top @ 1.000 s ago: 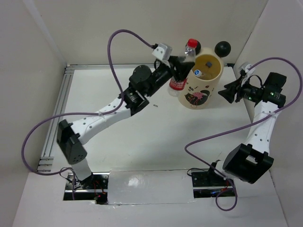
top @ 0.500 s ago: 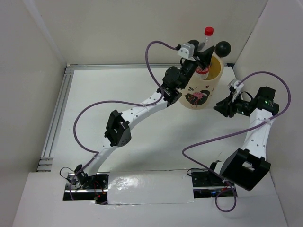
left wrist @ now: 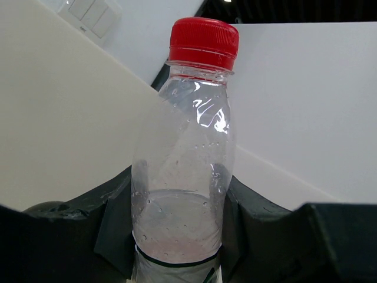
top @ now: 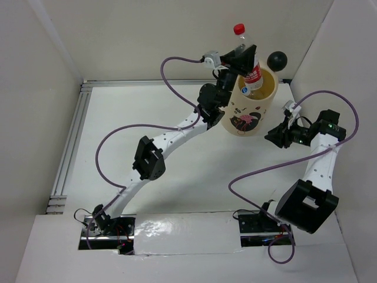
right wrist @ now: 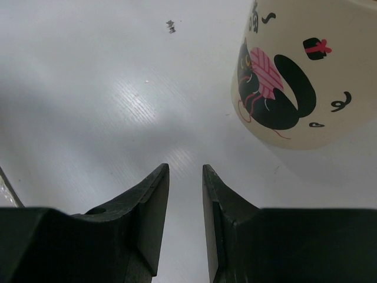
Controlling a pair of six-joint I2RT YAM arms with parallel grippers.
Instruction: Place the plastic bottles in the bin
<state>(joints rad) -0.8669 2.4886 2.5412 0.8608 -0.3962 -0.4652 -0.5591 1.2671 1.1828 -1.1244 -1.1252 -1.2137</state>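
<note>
A clear bottle with a red cap and red label [top: 247,56] hangs tilted over the mouth of the cream bin [top: 250,118], its lower end at the yellow opening. My left gripper [top: 242,59] is shut on it. In the left wrist view the red-capped bottle [left wrist: 191,147] stands between the black fingers [left wrist: 115,218] of the left gripper [left wrist: 181,212]. My right gripper [top: 275,134] hovers just right of the bin, slightly open and holding nothing. From the right wrist, the right gripper [right wrist: 185,177] has the bin [right wrist: 321,65] ahead to its right. Another bottle shows inside the bin, with a blue-and-white cap.
One black ball ear [top: 277,59] sticks up on the bin's far rim; the other is hidden behind my left gripper. An aluminium rail [top: 70,147] runs along the left side. White walls close in at the back and right.
The left arm has stretched toward the bin and carried the bottle from beside it to over its mouth. The right gripper has dropped slightly and moved closer to the bin.
</note>
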